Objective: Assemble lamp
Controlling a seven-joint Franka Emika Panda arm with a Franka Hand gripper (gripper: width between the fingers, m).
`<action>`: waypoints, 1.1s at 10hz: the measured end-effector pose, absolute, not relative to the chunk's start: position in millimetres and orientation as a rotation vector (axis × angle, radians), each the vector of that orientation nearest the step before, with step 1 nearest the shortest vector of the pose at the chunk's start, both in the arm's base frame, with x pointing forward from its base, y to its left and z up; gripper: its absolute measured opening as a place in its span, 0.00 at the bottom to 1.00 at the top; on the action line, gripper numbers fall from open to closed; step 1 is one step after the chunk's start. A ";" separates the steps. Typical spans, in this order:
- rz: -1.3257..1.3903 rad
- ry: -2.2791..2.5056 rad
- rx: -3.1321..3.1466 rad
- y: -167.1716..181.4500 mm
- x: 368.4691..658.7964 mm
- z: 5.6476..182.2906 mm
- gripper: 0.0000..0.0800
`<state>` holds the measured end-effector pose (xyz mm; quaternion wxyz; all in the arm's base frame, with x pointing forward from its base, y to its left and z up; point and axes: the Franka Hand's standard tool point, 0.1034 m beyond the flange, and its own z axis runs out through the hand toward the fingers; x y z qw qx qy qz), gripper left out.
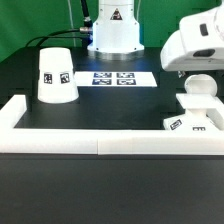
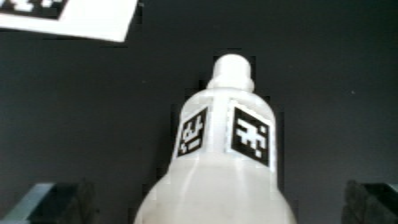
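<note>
The white rounded bulb point(image 2: 222, 150) with two square tags fills the middle of the wrist view, its narrow end pointing away from the camera. My gripper point(image 2: 214, 198) is open, with a dark finger point(image 2: 50, 200) on each side of the bulb's wide end and a gap to it on both sides. In the exterior view my gripper point(image 1: 197, 68) hangs at the right, just over the bulb point(image 1: 197, 88). The flat square base point(image 1: 193, 120) with tags is right in front of the bulb. The cone shade point(image 1: 56, 75) stands at the left.
The marker board point(image 1: 112, 78) lies mid-table in front of the robot's pedestal point(image 1: 112, 30). White border rails point(image 1: 100, 146) run along the front and up the left side. A white tagged corner point(image 2: 63, 15) shows in the wrist view; I cannot tell which part it is.
</note>
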<state>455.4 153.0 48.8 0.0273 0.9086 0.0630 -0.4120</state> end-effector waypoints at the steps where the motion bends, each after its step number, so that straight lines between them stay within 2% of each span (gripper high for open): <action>1: -1.372 0.192 2.750 151.2 452.8 46.7 0.87; 3: -1.458 0.192 2.701 150.7 454.4 40.5 0.87; 11: -1.386 0.185 2.749 153.2 461.0 13.2 0.87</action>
